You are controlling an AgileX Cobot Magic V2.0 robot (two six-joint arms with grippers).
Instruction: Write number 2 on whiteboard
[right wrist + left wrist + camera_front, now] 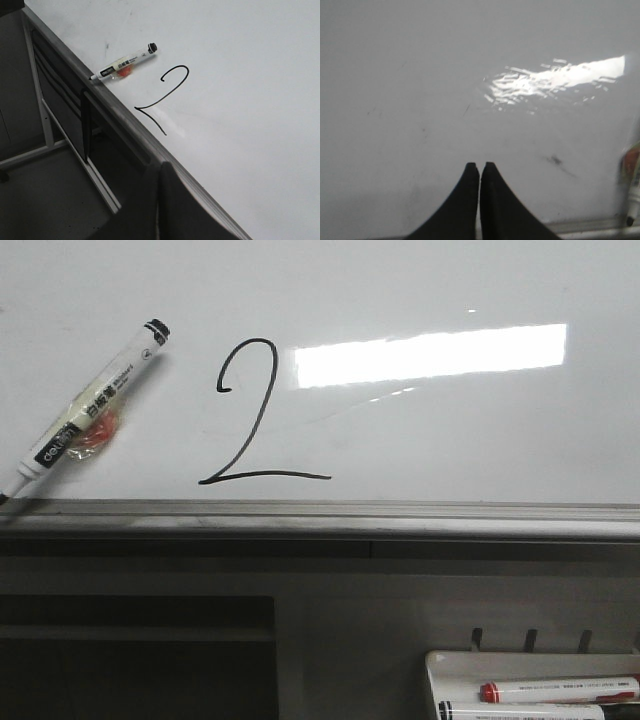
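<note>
Thin black hand-drawn number 2 [262, 415] sits on the large glossy white whiteboard [450, 440], left of the bright rectangular light reflection [430, 355] and above the grey metal lower edge rail [320, 518]. White marker pen with black cap [85, 412] lies tilted on the board, left of the digit, tip at the rail (orange patch beside its barrel). Left gripper [480, 166]: fingers pressed together, empty, over bare board. Right gripper [159, 170]: fingers pressed together, empty, near the rail. Small white marker tray [440, 665] below holds two pens.
</note>
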